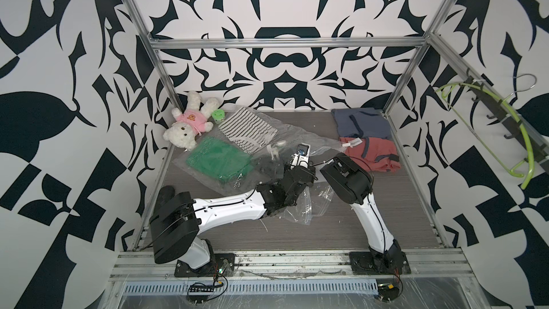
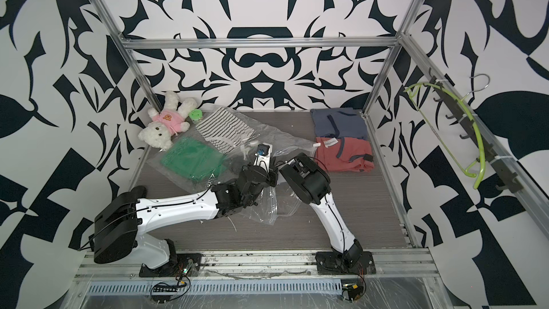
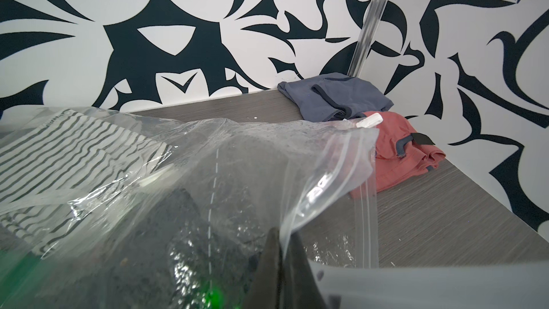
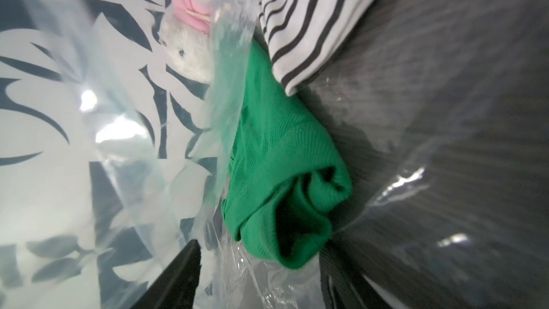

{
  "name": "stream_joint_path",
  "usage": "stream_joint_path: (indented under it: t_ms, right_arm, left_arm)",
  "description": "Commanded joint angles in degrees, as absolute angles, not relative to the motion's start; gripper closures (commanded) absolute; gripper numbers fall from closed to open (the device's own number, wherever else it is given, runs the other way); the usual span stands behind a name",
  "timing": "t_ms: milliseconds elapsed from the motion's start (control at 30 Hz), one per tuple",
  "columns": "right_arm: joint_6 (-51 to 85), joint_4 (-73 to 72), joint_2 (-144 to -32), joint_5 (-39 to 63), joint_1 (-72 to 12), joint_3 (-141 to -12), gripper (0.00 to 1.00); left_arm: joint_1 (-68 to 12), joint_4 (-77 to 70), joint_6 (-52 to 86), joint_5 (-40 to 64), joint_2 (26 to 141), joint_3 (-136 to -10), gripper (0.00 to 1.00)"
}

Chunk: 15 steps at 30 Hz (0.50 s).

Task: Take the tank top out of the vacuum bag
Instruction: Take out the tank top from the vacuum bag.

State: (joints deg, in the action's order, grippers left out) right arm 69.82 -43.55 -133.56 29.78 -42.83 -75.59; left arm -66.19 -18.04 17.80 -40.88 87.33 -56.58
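Right wrist view: the right tool (image 4: 258,251) stands open inside the vacuum bag (image 1: 297,136), in the middle of the surface (image 1: 356,221), facing what I take for the green tank top (image 4: 282,150). Left tool (image 3: 283,237) pinches the slick, crinkly film by the zip edge (image 3: 367,191). Soft, light cloth: take its rolled hem.

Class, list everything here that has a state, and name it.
vacuum bag: unzipped, held open
left gripper: shut on bag's edge
right gripper: open, inside the bag
green garment: bunched inside bag
striped garment: folded inside bag
blue garment: folded, outside
red garment: folded, outside
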Motion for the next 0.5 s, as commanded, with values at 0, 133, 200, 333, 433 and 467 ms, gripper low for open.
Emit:
stream_joint_path:
  t_ms: [0,133,200,333,433,467]
  right_arm:
    - [67.24,-34.73,-135.92,27.07,-45.17,-78.01,0.34]
    - [68.34,-34.7,-137.69,26.46,-45.81,-80.21,0.34]
    - [69.05,-35.32,-138.22,26.12,-45.86,-80.85,0.34]
    - [71.46,-41.56,-139.21,26.79,-45.8,-80.58,0.34]
    - [72.07,-45.4,-139.13,26.66,-45.79,-78.84,0.39]
    - [72.42,-47.39,-139.13,26.76,-45.78,-78.05,0.4]
  left_arm:
    - [-66.8,-20.03,17.71,-39.55,86.48,-57.47,1.0]
    - [-66.96,-20.28,17.84,-38.89,86.5,-57.39,1.0]
    - [-67.14,-20.76,17.84,-38.82,86.4,-57.22,1.0]
    - [-67.31,-20.9,17.84,-38.51,86.31,-57.08,1.0]
    - [-67.32,-21.05,18.08,-38.64,85.89,-56.77,1.0]
    - [-67.34,-21.03,18.15,-38.57,85.72,-56.61,1.0]
